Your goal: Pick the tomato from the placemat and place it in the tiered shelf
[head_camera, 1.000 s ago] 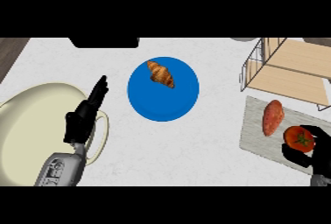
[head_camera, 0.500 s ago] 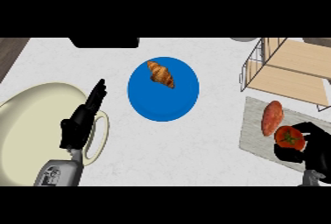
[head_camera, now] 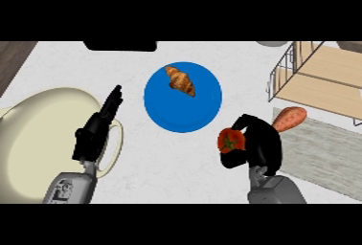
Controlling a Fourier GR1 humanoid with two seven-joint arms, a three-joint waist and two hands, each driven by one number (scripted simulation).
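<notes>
Head view — the right hand (head_camera: 258,143) is holding the tomato (head_camera: 231,140), fingers and thumb curling round it, just right of the blue plate (head_camera: 161,111) and off the grey placemat (head_camera: 332,148). The plate is carrying a croissant (head_camera: 180,80) on its upper part. An orange-red vegetable (head_camera: 289,118) is lying right of the plate, on the placemat's far left corner. The tiered shelf (head_camera: 322,76) is sitting up and right of the plate. The left hand (head_camera: 96,134) is resting left of the plate, fingers straight and together, pointing up, over the rim of a cream teapot (head_camera: 42,143).
</notes>
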